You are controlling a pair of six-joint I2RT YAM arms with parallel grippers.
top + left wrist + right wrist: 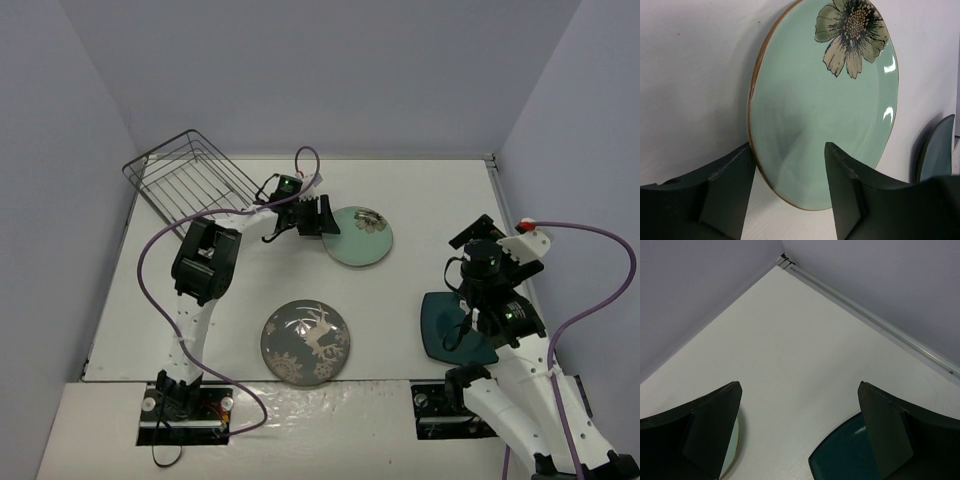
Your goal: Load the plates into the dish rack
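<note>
The mint-green plate lies flat near the middle of the surface's far edge; the left claw is released, its jaws straddling the plate's rim; it should probably bite deep and square there before lifting toward the dish rack in the far left corner; the left arm reaches forward, wrist low; the right claw, also released, hovers over the teal plate by the right edge.

The pale mint-green plate carries a brown rim and a cream-and-black flower. The glossy grey plate bears a white deer pattern, and the third plate is plain dark teal. Around them are a white table, a dark wire dish rack, purple cables and pale lavender walls.
</note>
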